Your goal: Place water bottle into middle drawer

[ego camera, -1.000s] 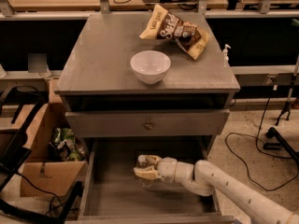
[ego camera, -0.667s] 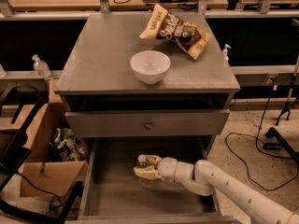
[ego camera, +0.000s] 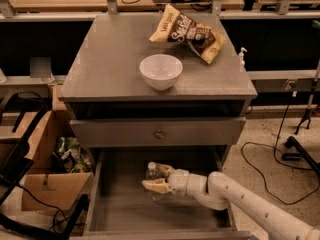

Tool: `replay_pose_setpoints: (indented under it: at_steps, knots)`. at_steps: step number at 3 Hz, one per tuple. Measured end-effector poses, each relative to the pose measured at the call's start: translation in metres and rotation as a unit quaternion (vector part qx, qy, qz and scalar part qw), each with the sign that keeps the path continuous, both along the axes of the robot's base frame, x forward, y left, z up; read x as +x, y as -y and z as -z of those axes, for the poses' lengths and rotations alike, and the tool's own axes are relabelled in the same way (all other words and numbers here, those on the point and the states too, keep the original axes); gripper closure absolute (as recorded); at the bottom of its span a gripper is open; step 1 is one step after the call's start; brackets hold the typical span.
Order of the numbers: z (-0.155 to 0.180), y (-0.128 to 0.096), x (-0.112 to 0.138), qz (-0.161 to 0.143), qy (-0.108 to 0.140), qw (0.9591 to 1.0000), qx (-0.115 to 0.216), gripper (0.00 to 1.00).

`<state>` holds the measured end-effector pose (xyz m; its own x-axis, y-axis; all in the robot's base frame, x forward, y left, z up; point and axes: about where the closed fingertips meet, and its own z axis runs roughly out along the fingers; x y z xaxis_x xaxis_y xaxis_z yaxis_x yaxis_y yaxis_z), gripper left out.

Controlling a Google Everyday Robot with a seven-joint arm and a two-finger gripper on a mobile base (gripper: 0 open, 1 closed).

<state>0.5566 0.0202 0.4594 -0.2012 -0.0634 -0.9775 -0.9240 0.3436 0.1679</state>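
Observation:
The water bottle (ego camera: 152, 170), clear with a white cap, sits inside the open middle drawer (ego camera: 117, 204), low over its grey floor near the middle. My gripper (ego camera: 158, 178) reaches into the drawer from the right on a white arm. Its pale fingers (ego camera: 155, 186) are opening around the bottle's upper part, just below the cap. Much of the bottle's body is hidden behind the fingers and the wrist.
A shut drawer front with a round knob (ego camera: 159, 133) overhangs the open drawer. On the cabinet top stand a white bowl (ego camera: 161, 71) and a chip bag (ego camera: 189, 31). A small pump bottle (ego camera: 242, 55) stands behind on the right. A cardboard box (ego camera: 50, 189) sits left; cables (ego camera: 270, 159) lie right.

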Motion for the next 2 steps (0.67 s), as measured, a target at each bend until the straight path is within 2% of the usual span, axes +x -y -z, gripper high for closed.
replay_pose_setpoints:
  at_steps: [1,2]
  knots:
    - [-0.0003,-0.0018,-0.0004,-0.001,0.0,1.0,0.001,0.0]
    - [-0.0003,-0.0018,-0.0004,-0.001,0.0,1.0,0.001,0.0]
